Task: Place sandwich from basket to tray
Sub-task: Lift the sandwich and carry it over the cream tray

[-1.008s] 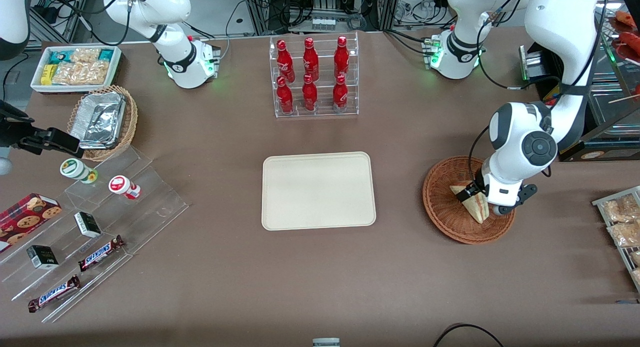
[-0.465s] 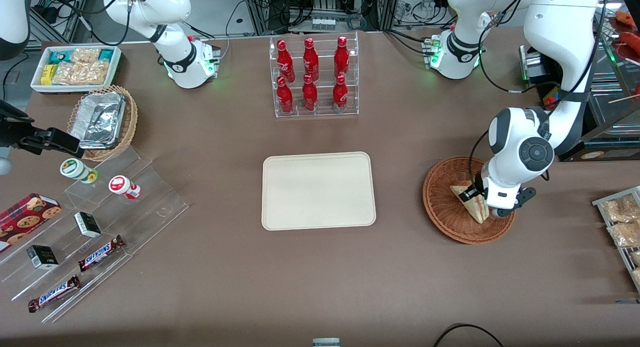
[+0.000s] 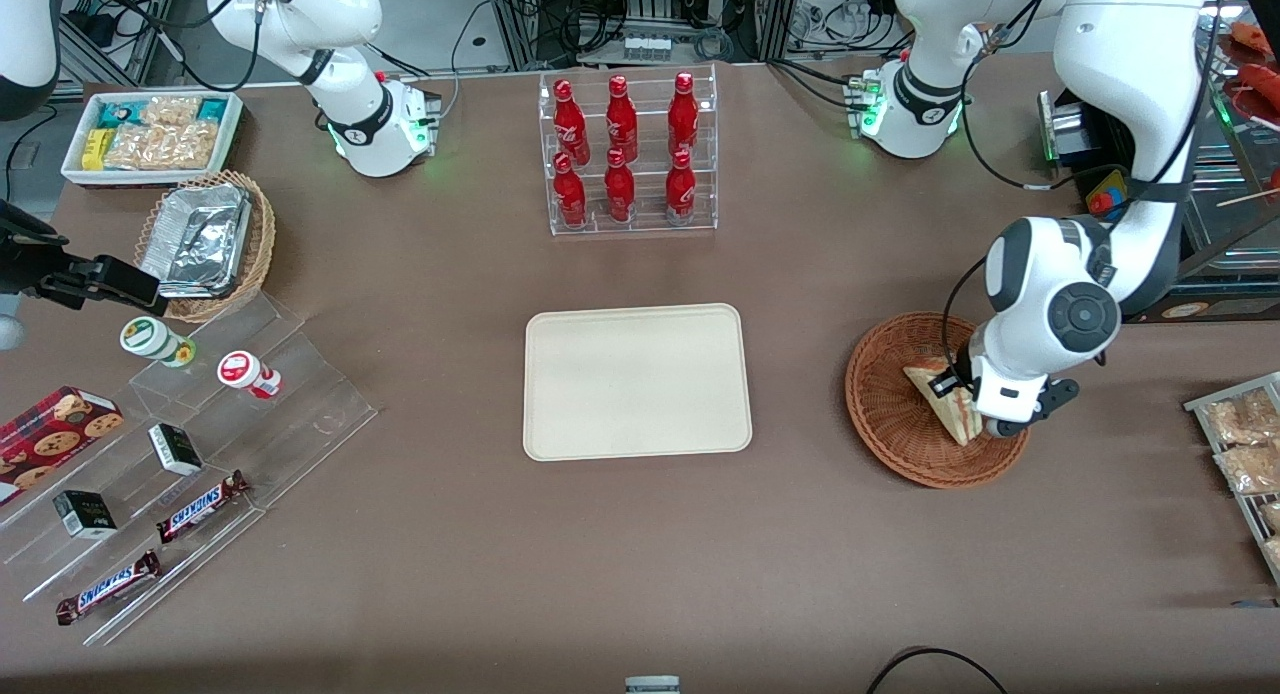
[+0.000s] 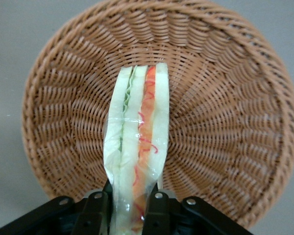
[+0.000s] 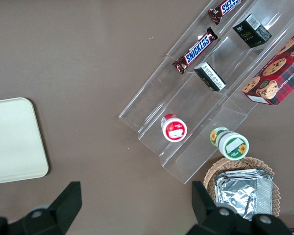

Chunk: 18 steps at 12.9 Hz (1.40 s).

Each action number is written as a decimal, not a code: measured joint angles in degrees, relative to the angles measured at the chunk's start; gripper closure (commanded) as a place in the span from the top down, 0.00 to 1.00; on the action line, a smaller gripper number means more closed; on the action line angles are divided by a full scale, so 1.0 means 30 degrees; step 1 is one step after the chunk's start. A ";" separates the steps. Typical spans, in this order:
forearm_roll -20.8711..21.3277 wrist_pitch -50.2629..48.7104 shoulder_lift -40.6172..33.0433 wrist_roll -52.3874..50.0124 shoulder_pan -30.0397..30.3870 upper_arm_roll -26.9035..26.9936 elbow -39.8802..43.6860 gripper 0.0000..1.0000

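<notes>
Gripper point(image 4: 127, 208) over the basket point(image 3: 885, 414), fingers point(image 4: 95, 210) clamped on the sandwich point(image 4: 136, 147); tray point(image 3: 637, 381) sits well apart on the desk point(image 3: 640, 554).

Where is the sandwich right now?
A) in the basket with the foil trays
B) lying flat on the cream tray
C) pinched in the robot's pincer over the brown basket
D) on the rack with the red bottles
C: the pincer has its fingers closed on both sides of the sandwich, with the woven basket right underneath, and the tray holds nothing.
</notes>
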 measured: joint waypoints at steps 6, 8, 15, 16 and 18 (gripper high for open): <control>-0.0054 -0.3646 0.0013 0.2943 -0.2357 -0.0506 0.2466 0.00; -0.0873 -0.3695 0.0025 0.3008 -0.3105 -0.0907 0.3000 0.00; -0.1902 -0.3693 0.2308 -0.0814 -0.8204 -0.1143 0.6138 0.00; -0.1902 -0.3690 0.3072 -0.1604 -0.8838 -0.1137 0.6938 0.00; -0.1901 -0.3663 0.4653 -0.3222 -0.9926 -0.1132 0.8684 0.00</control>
